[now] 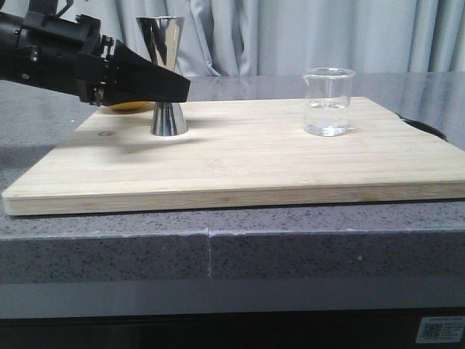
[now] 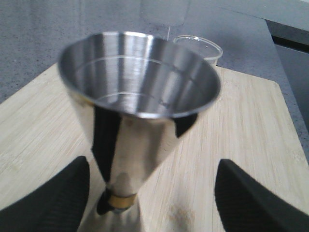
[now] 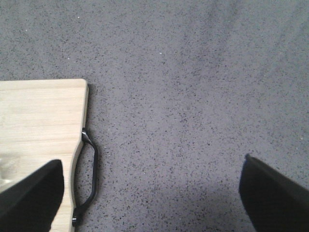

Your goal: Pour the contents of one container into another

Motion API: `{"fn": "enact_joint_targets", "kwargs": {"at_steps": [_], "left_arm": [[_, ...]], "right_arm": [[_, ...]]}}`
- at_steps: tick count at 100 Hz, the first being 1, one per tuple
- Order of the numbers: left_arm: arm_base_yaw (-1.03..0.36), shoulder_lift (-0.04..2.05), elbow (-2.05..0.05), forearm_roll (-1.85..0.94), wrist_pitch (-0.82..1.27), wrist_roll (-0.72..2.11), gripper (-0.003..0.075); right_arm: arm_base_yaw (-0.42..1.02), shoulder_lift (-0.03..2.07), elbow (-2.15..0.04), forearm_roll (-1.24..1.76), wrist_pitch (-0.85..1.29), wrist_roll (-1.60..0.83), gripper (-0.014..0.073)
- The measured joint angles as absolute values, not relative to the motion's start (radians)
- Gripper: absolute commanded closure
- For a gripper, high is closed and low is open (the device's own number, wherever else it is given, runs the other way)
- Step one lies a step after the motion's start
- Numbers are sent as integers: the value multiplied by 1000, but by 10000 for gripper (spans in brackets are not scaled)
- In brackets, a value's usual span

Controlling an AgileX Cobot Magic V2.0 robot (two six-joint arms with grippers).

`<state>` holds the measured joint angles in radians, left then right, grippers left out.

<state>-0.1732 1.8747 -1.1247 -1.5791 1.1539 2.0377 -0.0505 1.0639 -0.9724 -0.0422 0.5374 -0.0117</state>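
Straddling the jigger [image 1: 165, 76] with fingers spread, the left gripper [image 2: 152, 203] touches nothing; the beaker [image 1: 328, 101] stands well apart, right gripper [image 3: 152, 193] wide too.

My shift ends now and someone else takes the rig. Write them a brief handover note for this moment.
Left claw: open, fingers on either side of the steel jigger near its waist, not closed on it.
Right claw: open, holding nothing, above bare counter beside the cutting board handle.
Glass beaker: upright on the board's right, clear liquid inside, untouched.
Done: left approach.
Left: grip, lift the jigger, pour.
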Motion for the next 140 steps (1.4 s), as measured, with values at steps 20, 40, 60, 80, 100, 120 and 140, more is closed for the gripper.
{"fn": "enact_joint_targets", "kwargs": {"at_steps": [20, 40, 60, 80, 100, 120, 140], "left_arm": [[-173, 1875, -1125, -1583, 1154, 2038, 364], [-173, 1875, -1125, -1584, 1153, 2038, 425], [-173, 1875, -1125, -1584, 1153, 2038, 514], [-173, 1875, -1125, -1585, 1152, 2038, 589], [-173, 1875, -1133, -1587, 1152, 2038, 638], [-173, 1875, -1165, -1584, 1150, 2038, 649], [-173, 1875, -1169, -1581, 1154, 2031, 649]], "right_arm": [[-50, 1076, -972, -42, 533, -12, -72], [-50, 1080, -972, -42, 523, -12, -72], [-50, 1080, -972, -42, 517, -12, -72], [-50, 1082, -972, -42, 514, -12, -72], [-50, 1082, -972, -42, 514, -12, -72], [-50, 1082, -972, -42, 514, -12, -72], [-36, 1082, -972, -42, 503, -31, -72]]}}
